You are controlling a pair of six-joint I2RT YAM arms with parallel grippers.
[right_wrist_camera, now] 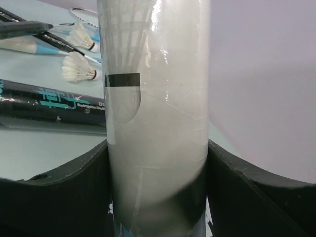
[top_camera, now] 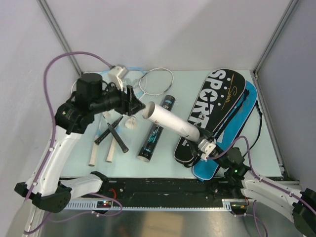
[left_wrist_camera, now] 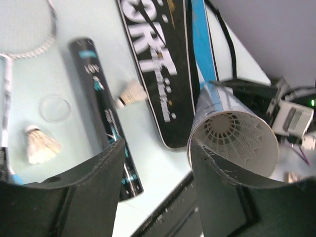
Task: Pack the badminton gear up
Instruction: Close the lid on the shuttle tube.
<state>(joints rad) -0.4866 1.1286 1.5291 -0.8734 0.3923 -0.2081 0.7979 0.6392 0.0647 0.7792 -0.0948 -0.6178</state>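
Starting down by the arm bases: got the right gripper (top_camera: 206, 147) clamped around the lower end of the white tube (top_camera: 170, 121), jaws set fairly wide and pressed on both sides of it. Holds it up off the table (top_camera: 158, 168), tilted, open mouth pointing up and left. Can see an inner shuttlecock (left_wrist_camera: 232, 140) sitting just inside that mouth, feathers toward the opening. Right at the mouth, looking at the left gripper (top_camera: 132, 101) with jaws well apart and nothing between them; can't tell whether one finger touches the rim. Under all that, seeing a loose shuttlecock (top_camera: 131, 123) on the table near the black tube (top_camera: 155, 132), lying flat. Off right, black bag (top_camera: 212, 106) overlapping the blue bag (top_camera: 207, 172). Far back, at least two racket heads (top_camera: 156, 81).
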